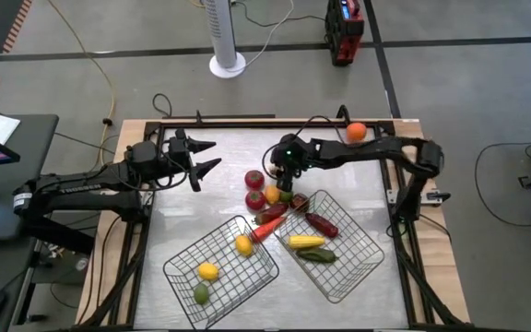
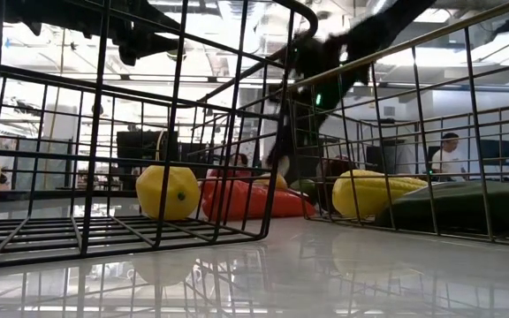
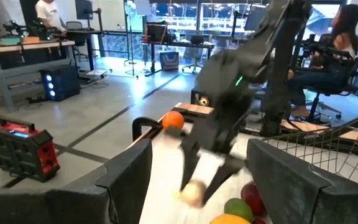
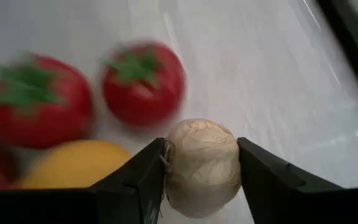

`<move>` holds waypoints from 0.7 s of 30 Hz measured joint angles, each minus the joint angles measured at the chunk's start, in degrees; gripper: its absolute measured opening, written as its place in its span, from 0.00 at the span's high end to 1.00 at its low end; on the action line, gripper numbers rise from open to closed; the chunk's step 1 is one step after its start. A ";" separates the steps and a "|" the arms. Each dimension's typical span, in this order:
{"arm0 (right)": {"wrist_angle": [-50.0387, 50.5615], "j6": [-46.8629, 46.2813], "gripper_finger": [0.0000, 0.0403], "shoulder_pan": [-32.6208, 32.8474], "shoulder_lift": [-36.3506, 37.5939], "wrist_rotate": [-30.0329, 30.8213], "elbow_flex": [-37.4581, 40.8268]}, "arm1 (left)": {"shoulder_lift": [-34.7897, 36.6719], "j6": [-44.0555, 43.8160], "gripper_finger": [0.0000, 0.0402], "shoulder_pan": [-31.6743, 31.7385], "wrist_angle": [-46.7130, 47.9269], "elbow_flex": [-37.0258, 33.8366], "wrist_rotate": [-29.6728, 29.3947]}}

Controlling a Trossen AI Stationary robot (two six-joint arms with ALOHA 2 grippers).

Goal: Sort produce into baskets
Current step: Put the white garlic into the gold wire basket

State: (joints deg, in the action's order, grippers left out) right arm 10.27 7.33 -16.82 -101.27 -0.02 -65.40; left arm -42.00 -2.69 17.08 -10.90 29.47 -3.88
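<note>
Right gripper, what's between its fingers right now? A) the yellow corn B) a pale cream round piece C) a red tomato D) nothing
B: in the right wrist view the right gripper has both fingers pressed against a pale cream round piece, while the two red tomatoes lie loose on the table beyond it.

We take this for a robotics lab or workshop; around the counter [image 1: 201, 175] lies bare grey concrete floor [image 1: 450, 83] with cables trailing across it; beyond the counter stand a white fan pedestal [image 1: 227, 37] and a red equipment case [image 1: 344, 32]; farther back we see workbenches [image 3: 23, 53], monitors and a person seated in an office chair [image 3: 328, 81].
</note>
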 joint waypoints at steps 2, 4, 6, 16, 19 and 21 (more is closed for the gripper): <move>0.61 -0.74 0.48 1.75 3.59 0.08 -0.25 | 0.00 0.02 0.37 0.00 -0.04 0.00 0.00; 0.26 -1.46 0.48 3.87 7.12 -0.34 -0.25 | 0.00 0.02 0.37 0.00 -0.07 0.00 0.00; -0.74 -1.80 0.48 6.27 10.49 -2.22 -0.25 | 0.00 0.02 0.37 0.00 -0.08 0.00 0.00; -13.80 -2.39 0.47 19.97 15.84 -9.10 -0.33 | 0.00 -1.51 0.37 0.00 -0.16 0.00 0.02; -15.04 -2.32 0.47 23.11 15.84 -9.30 -0.33 | 0.00 -1.77 0.37 0.00 -0.14 0.00 0.15; -14.44 -2.36 0.47 24.47 16.00 -9.30 -0.33 | 0.00 -2.37 0.37 0.00 -0.13 0.02 0.46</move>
State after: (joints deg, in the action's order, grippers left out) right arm -4.17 4.97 7.65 -85.27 -9.32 -65.73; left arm -42.00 -5.06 17.08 -11.03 29.50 -3.42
